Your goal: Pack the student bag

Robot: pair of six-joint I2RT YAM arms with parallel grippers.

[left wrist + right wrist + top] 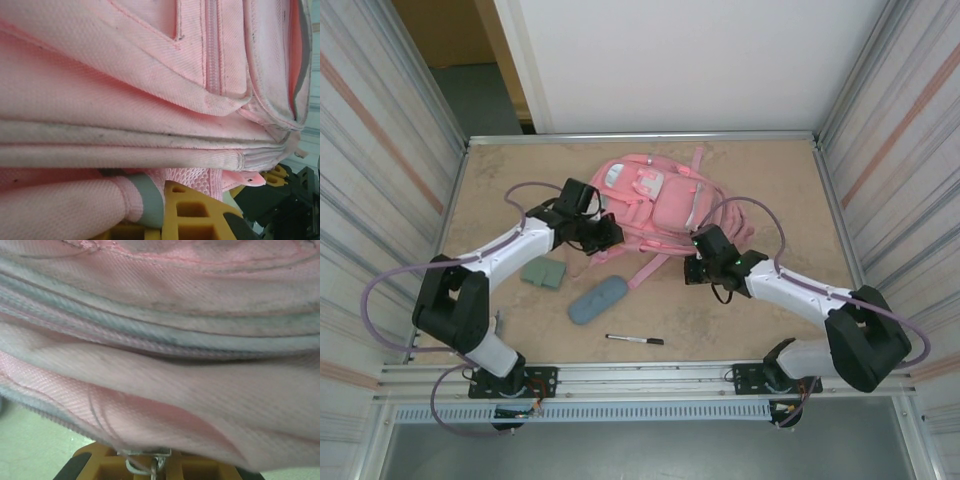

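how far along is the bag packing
Done: nothing looks packed yet. In hand: both grippers are shut at the near edge of the soft pink fabric backpack, the left gripper on its fabric, the right gripper at a small metal zip pull, probably to open it. Left: the flat green pouch, blue-grey oval case and black marker pen lie out on the tan table.
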